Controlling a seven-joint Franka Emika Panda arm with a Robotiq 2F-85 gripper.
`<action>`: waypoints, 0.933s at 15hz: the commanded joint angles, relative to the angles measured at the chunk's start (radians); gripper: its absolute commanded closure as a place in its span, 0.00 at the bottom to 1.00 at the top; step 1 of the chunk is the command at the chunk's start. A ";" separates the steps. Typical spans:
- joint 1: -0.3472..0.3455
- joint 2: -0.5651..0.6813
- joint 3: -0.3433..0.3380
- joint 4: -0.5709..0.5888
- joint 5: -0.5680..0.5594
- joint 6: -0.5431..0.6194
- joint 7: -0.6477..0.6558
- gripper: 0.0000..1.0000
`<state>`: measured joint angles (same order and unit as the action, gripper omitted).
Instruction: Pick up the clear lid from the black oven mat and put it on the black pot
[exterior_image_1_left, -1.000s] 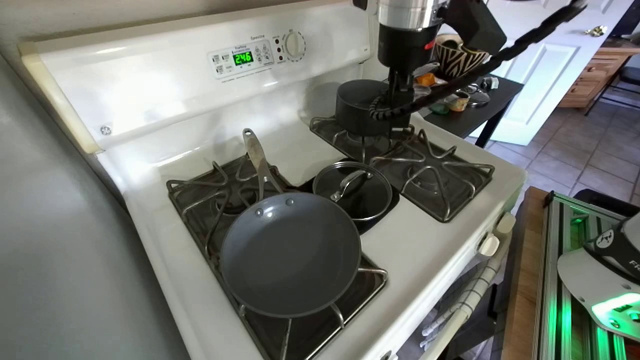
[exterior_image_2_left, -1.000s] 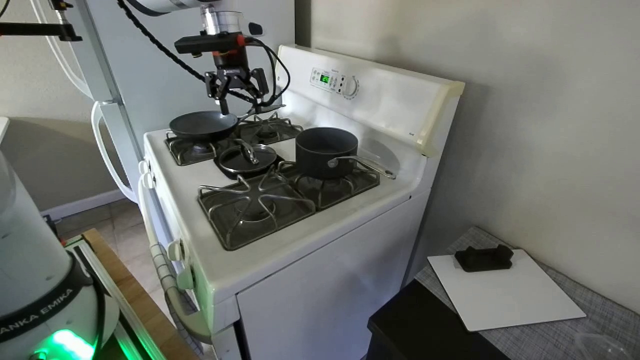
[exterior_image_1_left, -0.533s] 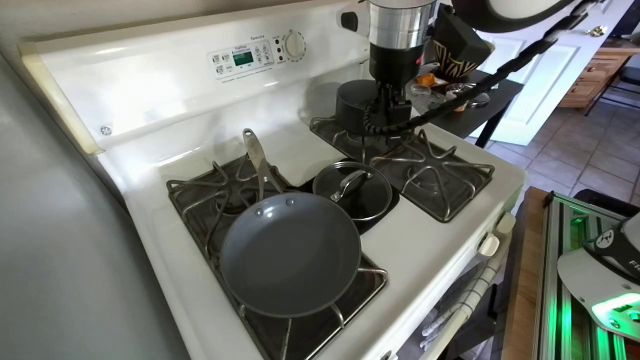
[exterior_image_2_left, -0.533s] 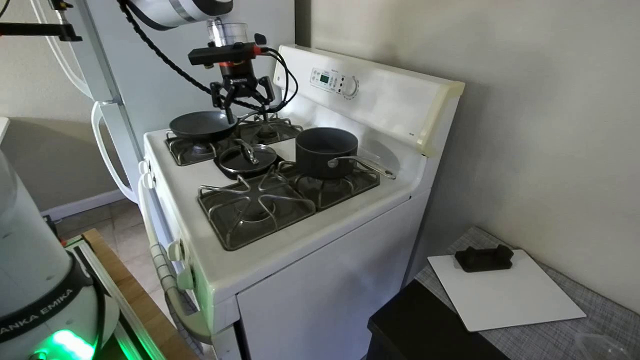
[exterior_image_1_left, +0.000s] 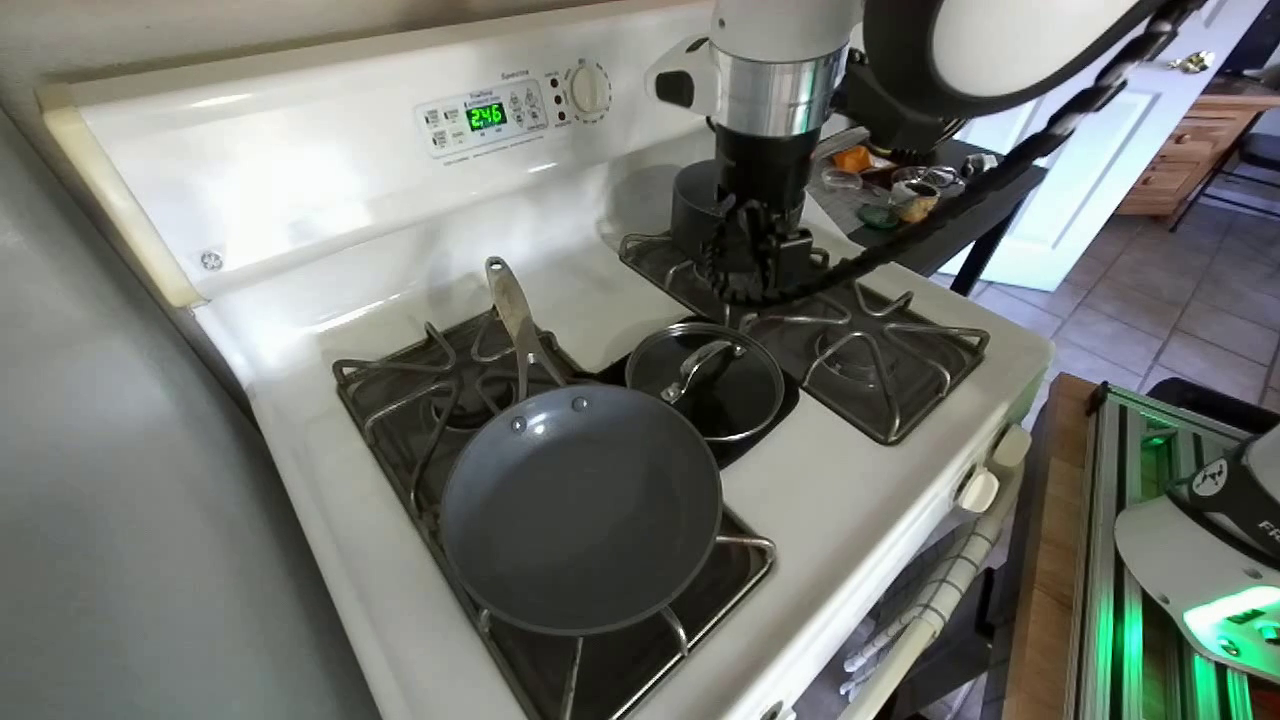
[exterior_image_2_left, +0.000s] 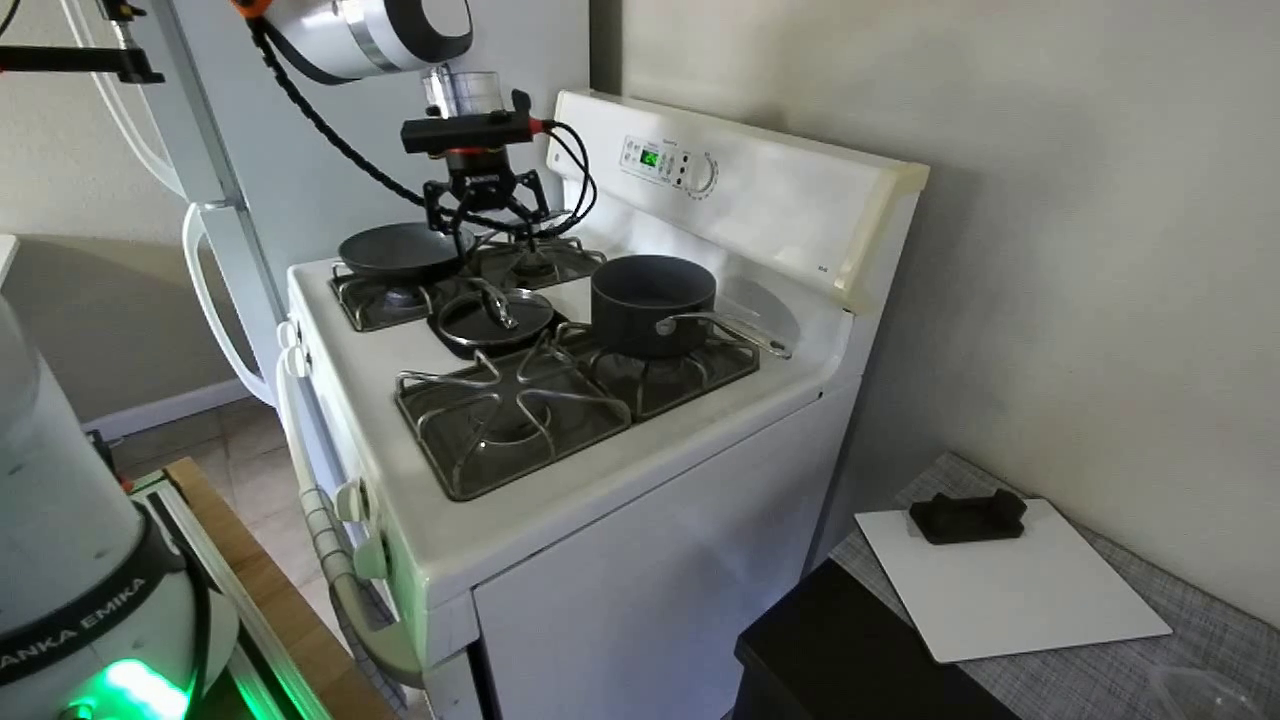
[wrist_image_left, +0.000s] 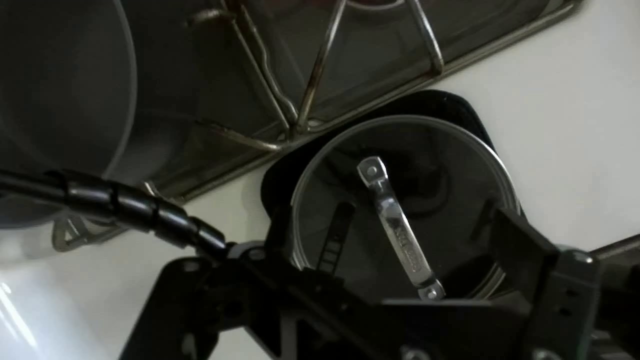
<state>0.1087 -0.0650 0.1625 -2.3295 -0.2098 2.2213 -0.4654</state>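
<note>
Lid (exterior_image_1_left: 706, 382) lies flat on black oven mat (wrist_image_left: 281, 184), handle (wrist_image_left: 400, 231) up, likely for gripping across. My end effector (wrist_image_left: 392, 219) hangs above, fingers (wrist_image_left: 524, 244) spread wide, presumably to straddle handle. Black pot (exterior_image_2_left: 652, 310) sits uncovered toward back of surface (exterior_image_1_left: 805, 485), ready for covering.
</note>
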 joint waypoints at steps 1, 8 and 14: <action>0.026 0.077 -0.008 0.005 0.024 0.080 -0.129 0.00; 0.030 0.160 0.010 0.013 0.056 0.134 -0.203 0.00; 0.024 0.201 0.019 0.042 0.102 0.124 -0.234 0.21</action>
<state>0.1362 0.1026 0.1769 -2.3138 -0.1432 2.3377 -0.6719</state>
